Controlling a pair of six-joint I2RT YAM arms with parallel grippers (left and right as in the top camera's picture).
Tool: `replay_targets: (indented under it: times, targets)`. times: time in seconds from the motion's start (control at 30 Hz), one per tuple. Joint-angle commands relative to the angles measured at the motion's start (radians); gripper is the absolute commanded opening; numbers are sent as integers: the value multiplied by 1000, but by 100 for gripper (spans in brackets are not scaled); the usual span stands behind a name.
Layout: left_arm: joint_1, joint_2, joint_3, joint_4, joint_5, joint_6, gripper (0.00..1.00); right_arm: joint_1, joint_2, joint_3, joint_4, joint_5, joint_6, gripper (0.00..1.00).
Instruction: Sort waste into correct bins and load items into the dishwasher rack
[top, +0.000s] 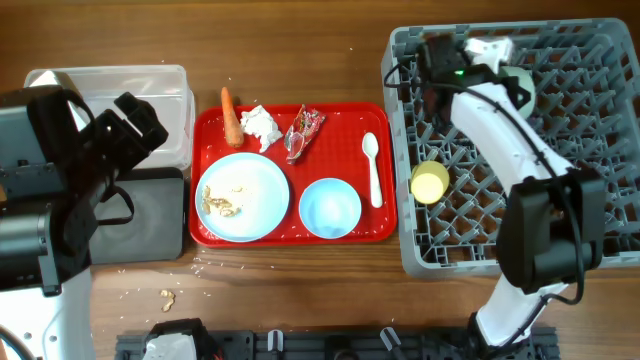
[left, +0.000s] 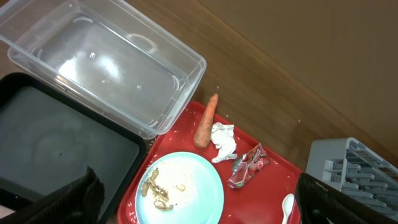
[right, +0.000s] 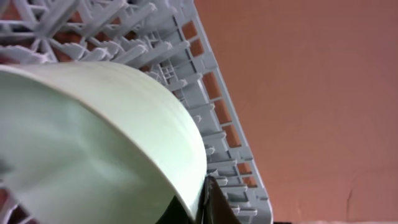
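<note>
My right gripper (top: 503, 68) is over the far part of the grey dishwasher rack (top: 600, 150), shut on the rim of a pale green bowl (top: 520, 82). The bowl fills the left of the right wrist view (right: 93, 143), with a dark finger (right: 208, 200) on its edge. A yellow cup (top: 430, 182) lies in the rack. My left gripper (top: 140, 122) is open and empty above the clear tub (top: 160, 85) and the black tray (top: 150, 215). On the red tray are a carrot (top: 231, 115), a tissue (top: 261, 125), a wrapper (top: 304, 132), a spoon (top: 372, 168), a second bowl (top: 330, 207) and a plate (top: 243, 198) with crumbs (top: 222, 203).
The red serving tray (top: 385, 225) lies between the bins and the rack. A few crumbs (top: 167, 298) lie on the wooden table near the front left. In the left wrist view the clear tub (left: 99, 62) and the black tray (left: 56, 149) are side by side.
</note>
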Motion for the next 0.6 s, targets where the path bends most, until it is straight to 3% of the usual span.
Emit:
replay_targets:
  times: [0.0,0.07,0.1,0.23,0.37,0.47,0.57]
  targets:
    - [5,3,7,3,-14,-10,100,53,31,-4,-21,-119,-15,36]
    - [5,3,6,3,-14,-10,100,65,9,8,-63,-135,-5,62]
    - [5,3,6,3,-14,-10,100,72,-6,20,-87,-153,19,67]
    - [5,3,7,3,-14,-10,100,116,-126,76,-165,-367,45,67]
    - [5,3,7,3,-14,-10,100,203,-254,76,-151,-785,-4,67]
    - [5,3,6,3,-14,-10,100,260,-266,72,-145,-1150,-70,61]
    - [5,3,6,3,-14,-10,100,303,-241,12,-155,-1287,-60,59]
